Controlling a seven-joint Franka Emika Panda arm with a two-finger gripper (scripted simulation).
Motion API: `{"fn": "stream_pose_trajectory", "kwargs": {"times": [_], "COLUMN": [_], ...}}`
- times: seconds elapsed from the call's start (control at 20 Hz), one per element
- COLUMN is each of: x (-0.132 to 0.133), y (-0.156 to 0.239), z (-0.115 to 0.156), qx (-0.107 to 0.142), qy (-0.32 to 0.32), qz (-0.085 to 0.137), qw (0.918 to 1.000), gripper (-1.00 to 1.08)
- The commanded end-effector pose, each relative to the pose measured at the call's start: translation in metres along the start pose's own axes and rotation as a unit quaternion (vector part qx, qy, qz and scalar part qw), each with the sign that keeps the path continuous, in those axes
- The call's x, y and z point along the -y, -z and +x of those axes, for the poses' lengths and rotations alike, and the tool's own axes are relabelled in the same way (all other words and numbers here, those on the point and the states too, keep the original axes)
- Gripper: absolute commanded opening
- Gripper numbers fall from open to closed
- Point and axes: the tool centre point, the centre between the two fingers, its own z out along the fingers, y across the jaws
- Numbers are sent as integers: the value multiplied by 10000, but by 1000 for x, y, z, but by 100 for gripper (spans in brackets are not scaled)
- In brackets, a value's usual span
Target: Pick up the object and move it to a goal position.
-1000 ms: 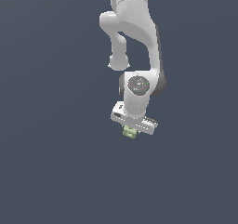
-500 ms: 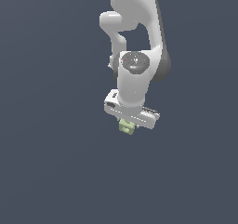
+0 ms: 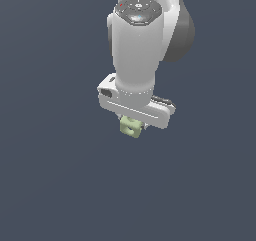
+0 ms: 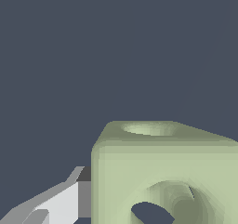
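Plain dark blue-grey backdrop all round, no surface features I can make out. My arm (image 3: 137, 40) hangs down mid-frame in exterior view, gripper (image 3: 133, 124) at its lower end. Cube (image 3: 130, 127) sits directly under gripper body — pale yellow-green, dimpled faces, clamped between fingers. Wrist view: cube (image 4: 167, 172) fills near corner, one finger (image 4: 60, 202) touching its side. Other finger out of frame.
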Motion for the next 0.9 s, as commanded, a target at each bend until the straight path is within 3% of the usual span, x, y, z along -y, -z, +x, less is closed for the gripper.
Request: {"fn": "stream_pose_trajectory", "kwargs": {"times": [0.0, 0.4, 0.85], "x": [-2, -6, -7], "y": [21, 62, 74], "z": [6, 21, 26], "qx": [8, 8, 8], "qy": [3, 3, 3], "qz": [-5, -5, -5], "qw": [10000, 10000, 10000], "gripper": [-100, -100, -100]}}
